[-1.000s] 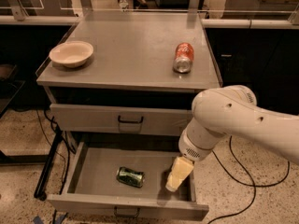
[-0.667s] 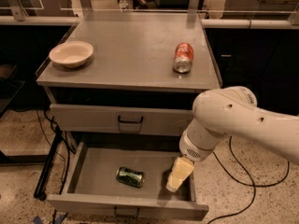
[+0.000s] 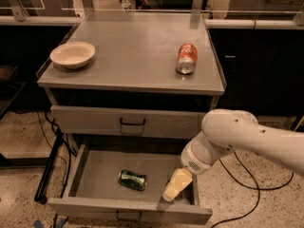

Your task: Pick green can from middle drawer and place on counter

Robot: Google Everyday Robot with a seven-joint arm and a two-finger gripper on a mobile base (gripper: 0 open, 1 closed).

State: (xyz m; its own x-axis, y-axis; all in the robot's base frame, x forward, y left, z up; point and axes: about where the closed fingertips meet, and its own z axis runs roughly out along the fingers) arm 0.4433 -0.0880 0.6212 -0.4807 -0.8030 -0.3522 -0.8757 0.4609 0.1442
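Note:
The green can [image 3: 132,180] lies on its side on the floor of the open middle drawer [image 3: 95,175], near the centre. My gripper [image 3: 175,186], cream-coloured, hangs from the white arm [image 3: 223,137] inside the right part of the drawer. It sits to the right of the can with a gap between them and holds nothing. The counter [image 3: 133,56] is the grey cabinet top above.
An orange-red can [image 3: 186,58] lies on the counter's right side. A cream bowl [image 3: 72,54] stands at its left. The shut upper drawer front [image 3: 128,122] sits above the open one. Dark cables [image 3: 52,137] run down the floor at left and right.
My arm has dropped a little and the gripper has sunk slightly lower and leftward into the drawer. The green can has not moved.

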